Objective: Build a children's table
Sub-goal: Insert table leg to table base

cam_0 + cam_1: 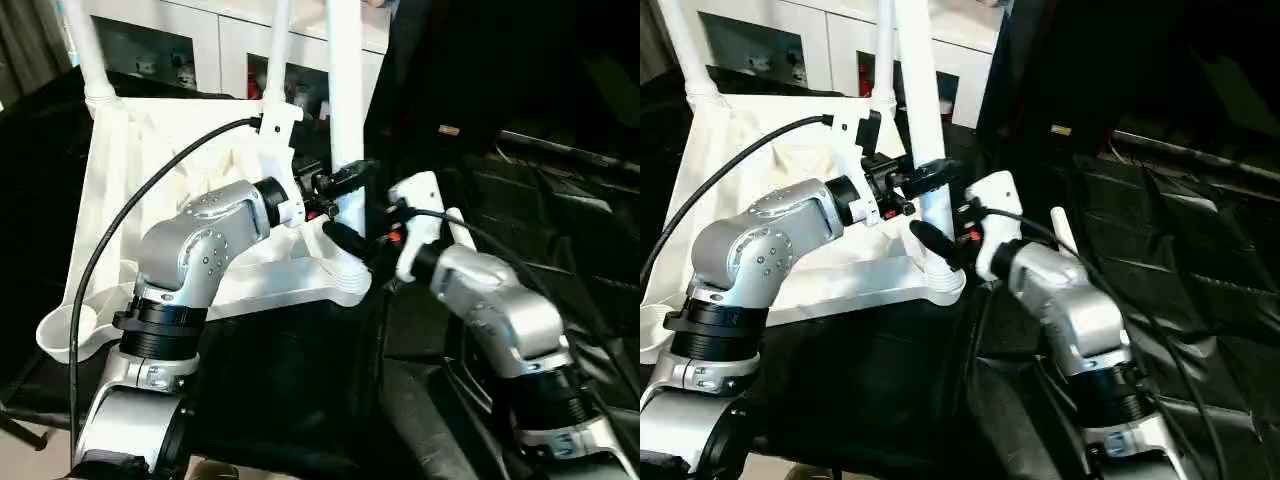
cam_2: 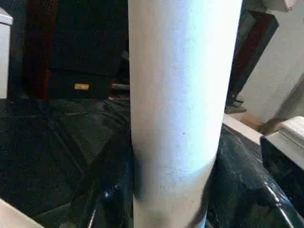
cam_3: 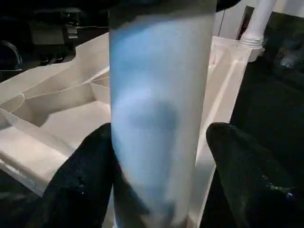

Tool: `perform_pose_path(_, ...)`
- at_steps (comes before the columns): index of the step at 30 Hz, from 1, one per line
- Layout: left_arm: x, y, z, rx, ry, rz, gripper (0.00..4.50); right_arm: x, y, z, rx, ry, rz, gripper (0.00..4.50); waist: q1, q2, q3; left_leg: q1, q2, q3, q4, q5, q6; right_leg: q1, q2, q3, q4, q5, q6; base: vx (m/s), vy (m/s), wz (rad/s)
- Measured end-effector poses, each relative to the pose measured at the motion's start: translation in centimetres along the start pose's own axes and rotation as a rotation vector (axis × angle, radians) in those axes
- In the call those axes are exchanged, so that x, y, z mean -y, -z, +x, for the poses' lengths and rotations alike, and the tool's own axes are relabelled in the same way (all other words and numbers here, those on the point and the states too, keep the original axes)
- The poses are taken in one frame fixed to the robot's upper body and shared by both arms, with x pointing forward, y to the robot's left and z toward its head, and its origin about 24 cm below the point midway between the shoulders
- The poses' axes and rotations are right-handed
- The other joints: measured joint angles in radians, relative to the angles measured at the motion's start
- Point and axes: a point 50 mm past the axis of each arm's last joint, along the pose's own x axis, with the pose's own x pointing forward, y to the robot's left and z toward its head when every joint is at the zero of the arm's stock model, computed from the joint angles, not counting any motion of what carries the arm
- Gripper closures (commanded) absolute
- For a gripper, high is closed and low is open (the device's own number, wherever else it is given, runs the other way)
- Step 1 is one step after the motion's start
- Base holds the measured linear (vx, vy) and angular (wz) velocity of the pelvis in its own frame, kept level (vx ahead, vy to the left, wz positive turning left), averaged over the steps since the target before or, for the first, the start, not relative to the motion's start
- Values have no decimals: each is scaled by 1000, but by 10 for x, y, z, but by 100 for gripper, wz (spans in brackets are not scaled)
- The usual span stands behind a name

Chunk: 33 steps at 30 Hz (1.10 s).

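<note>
- Your left gripper (image 1: 925, 180) is clamped on the leg (image 1: 925, 130) standing in the tabletop's (image 1: 110, 200) near corner socket (image 1: 345, 278).
- Your right gripper (image 3: 161, 166) straddles the leg, fingers (image 3: 247, 175) apart.
- A careless sideways push could tilt the leg out of the socket.
- The right wrist view shows the gap beside one finger, hidden from the head views.

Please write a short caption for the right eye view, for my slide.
Both grippers flank an upright white leg at the upturned tabletop's corner socket.
</note>
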Motion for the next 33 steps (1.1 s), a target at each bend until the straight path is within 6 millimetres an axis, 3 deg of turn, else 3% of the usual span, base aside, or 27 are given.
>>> perform_pose_path(7,-2,2,1,-12,-30,17,265,-3,-3,1,39,-39,7,226,1,0,0,0,0,0,0,0,0,0,0,0,1,1,0,0,0,0)
perform_pose_path(8,-3,3,0,-17,-21,3,209,-3,-4,-1,58,-61,34,240,1,0,0,0,0,0,0,0,0,0,0,0,1,1,0,0,0,0)
perform_pose_path(11,-4,0,-5,-3,39,-65,189,-4,-7,-7,100,-151,95,257,0,0,0,0,0,0,0,0,0,0,0,0,1,1,-1,0,0,0)
perform_pose_path(15,4,3,-20,-21,247,-159,150,-9,-9,-27,87,-373,133,267,4,0,0,1,0,0,0,0,0,1,0,1,0,3,-5,0,0,0)
perform_pose_path(19,18,14,-29,-51,431,-216,151,-11,-9,-46,34,-554,179,268,8,0,0,1,0,0,0,0,0,1,0,0,0,3,-5,0,0,0)
perform_pose_path(24,26,13,-28,-41,502,-245,151,-13,-11,-50,39,-620,197,268,6,1,0,4,0,0,0,0,0,2,0,0,2,2,-3,0,0,0)
perform_pose_path(26,28,10,-28,-11,527,-276,187,-14,-12,-51,52,-638,219,268,6,1,0,4,0,0,0,0,0,2,0,0,2,2,-3,0,0,0)
perform_pose_path(33,29,3,-30,31,555,-306,234,-14,-13,-53,58,-658,253,268,6,0,0,4,0,-1,0,0,0,2,0,0,2,2,-3,0,0,0)
